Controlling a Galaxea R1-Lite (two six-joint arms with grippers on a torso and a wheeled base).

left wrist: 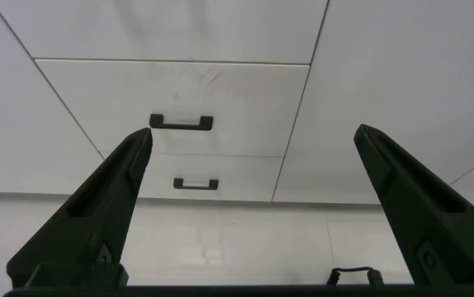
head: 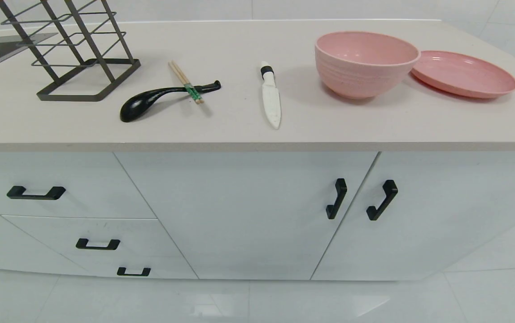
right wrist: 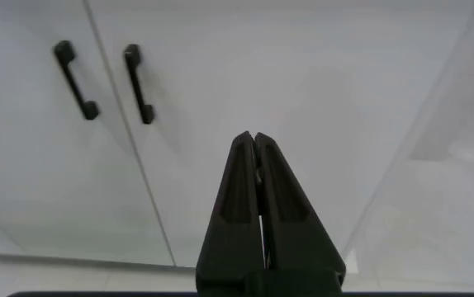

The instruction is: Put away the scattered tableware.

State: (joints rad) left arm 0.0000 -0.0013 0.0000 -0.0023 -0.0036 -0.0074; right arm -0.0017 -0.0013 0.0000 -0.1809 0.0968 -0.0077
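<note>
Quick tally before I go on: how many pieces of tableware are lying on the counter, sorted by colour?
Pink: 2, bowl and plate
Black: 1, spoon
White: 1, knife
Wood: 1, pair of chopsticks
Total: 5, not counting the wire rack

Black left gripper [left wrist: 253, 132], 2 tapered fingers [left wrist: 105, 206], black right gripper [right wrist: 254, 137], wedge-shaped fingers [right wrist: 239, 194]
</note>
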